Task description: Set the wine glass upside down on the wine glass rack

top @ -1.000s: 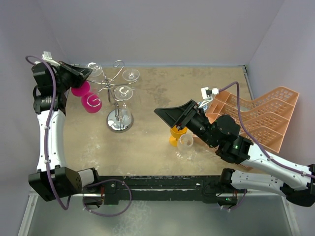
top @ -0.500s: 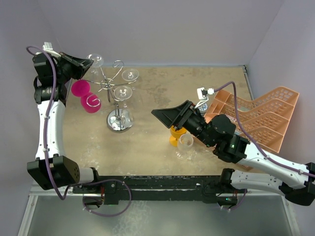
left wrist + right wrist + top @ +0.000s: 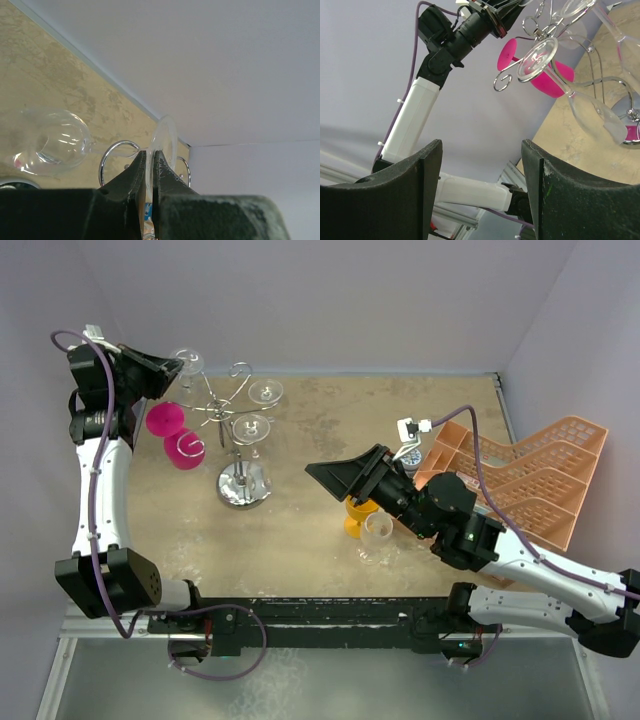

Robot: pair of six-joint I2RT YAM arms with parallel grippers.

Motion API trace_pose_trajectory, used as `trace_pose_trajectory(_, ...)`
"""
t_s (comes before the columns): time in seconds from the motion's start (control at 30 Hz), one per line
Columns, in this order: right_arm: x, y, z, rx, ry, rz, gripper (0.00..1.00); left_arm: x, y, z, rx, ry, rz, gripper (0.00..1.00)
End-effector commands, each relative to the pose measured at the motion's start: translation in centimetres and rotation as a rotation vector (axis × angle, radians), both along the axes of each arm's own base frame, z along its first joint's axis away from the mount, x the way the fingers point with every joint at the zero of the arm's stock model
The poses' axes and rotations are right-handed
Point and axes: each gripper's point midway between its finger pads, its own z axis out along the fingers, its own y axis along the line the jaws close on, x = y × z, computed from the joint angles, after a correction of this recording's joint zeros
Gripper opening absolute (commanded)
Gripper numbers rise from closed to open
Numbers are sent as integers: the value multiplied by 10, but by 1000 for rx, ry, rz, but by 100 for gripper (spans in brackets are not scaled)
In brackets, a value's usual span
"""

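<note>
The sandy worktop (image 3: 310,430) carries a peach crate (image 3: 520,475) at the right and the chrome wine glass rack (image 3: 238,440) at the far left, with pink glasses (image 3: 165,420) and clear hanging glasses (image 3: 265,392) on its arms. The left hand (image 3: 172,372) is raised at the far-left corner, pinching the round foot of the wine glass (image 3: 191,362). Stem and bowl hang down below its fingers, just beside the rack's upper scrolls; whether they touch cannot be told. The right hand (image 3: 330,475) hovers mid-worktop, spread and holding nothing, close to an orange glass (image 3: 357,518).
</note>
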Motion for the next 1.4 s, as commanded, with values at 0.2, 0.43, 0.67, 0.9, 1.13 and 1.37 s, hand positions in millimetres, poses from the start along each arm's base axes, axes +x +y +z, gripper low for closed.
trace_pose_trajectory(0.2,-3,-6,21,67,-34,0,66,-9,14,32,119,-87,28,0)
trace_pose_trajectory(0.43,-3,-8,19,59,-25,-8,66,-15,15,25,163,-46,8,0)
trace_pose_trajectory(0.67,-3,-8,19,63,-22,-8,65,-20,15,24,176,-31,10,0)
trace_pose_trajectory(0.9,-2,-7,18,59,-16,-7,65,-21,18,15,203,-1,18,6)
trace_pose_trajectory(1.13,-1,-7,15,58,-2,-12,65,-23,28,10,254,27,54,15)
trace_pose_trajectory(1.37,1,-6,9,47,24,-21,64,-26,35,9,299,52,82,20)
